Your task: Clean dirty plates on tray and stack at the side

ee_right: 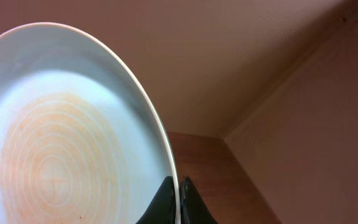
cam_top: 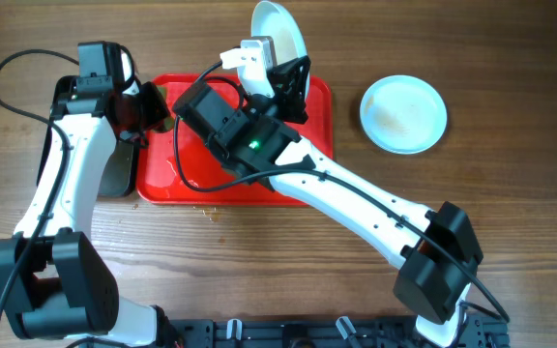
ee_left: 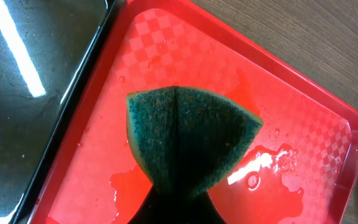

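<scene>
My right gripper (cam_top: 283,70) is shut on the rim of a white plate (cam_top: 277,29) and holds it on edge above the far side of the red tray (cam_top: 162,179). In the right wrist view the fingers (ee_right: 178,194) pinch the rim, and the plate's face (ee_right: 61,143) shows faint orange-brown rings. A second white plate (cam_top: 404,114) with a faint brownish smear lies flat on the table to the right of the tray. My left gripper (cam_top: 148,106) is shut on a dark green sponge (ee_left: 191,137) over the tray's wet left part (ee_left: 166,56). No third plate is in view.
A black rectangular pan (cam_top: 116,179) lies against the tray's left edge and also shows in the left wrist view (ee_left: 30,124). Puddles of water lie on the tray (ee_left: 272,168). A few crumbs lie on the wooden table in front of the tray (cam_top: 206,211).
</scene>
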Robot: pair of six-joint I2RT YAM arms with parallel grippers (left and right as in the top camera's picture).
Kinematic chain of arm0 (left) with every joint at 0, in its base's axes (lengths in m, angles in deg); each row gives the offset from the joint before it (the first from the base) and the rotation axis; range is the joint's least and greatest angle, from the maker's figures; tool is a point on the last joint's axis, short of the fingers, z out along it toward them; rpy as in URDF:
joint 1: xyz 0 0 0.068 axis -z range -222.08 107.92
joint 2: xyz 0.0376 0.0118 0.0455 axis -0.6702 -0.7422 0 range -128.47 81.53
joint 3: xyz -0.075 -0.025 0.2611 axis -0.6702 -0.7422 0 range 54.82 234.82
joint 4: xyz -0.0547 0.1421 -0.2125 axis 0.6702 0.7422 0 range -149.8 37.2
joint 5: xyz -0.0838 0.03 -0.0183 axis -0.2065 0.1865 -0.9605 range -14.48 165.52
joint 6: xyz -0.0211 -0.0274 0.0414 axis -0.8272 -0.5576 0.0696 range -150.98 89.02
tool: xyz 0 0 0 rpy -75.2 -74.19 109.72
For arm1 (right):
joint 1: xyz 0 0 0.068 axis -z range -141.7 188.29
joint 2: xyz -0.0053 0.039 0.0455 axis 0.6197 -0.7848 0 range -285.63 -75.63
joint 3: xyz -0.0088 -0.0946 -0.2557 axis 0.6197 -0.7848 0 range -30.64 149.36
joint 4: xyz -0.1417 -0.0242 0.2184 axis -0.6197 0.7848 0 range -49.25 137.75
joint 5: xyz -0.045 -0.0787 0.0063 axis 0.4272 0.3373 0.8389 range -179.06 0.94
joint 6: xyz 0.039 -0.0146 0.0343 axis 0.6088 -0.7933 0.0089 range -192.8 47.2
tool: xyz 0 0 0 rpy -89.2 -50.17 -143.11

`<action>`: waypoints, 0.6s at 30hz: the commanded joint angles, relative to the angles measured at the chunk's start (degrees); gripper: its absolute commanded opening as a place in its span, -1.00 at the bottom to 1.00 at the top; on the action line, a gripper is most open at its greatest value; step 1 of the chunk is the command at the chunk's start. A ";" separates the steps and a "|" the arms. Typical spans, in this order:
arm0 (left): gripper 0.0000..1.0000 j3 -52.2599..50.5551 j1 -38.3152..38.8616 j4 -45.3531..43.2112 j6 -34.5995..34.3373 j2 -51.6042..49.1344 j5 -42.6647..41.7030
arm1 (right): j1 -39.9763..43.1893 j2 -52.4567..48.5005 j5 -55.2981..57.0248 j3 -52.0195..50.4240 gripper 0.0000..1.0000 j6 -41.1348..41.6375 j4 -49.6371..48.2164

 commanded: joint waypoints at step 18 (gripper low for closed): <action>-0.92 -0.15 -0.31 -0.15 -0.31 -0.61 0.55 | 18.38 -9.40 -91.56 -14.47 0.02 17.20 -8.11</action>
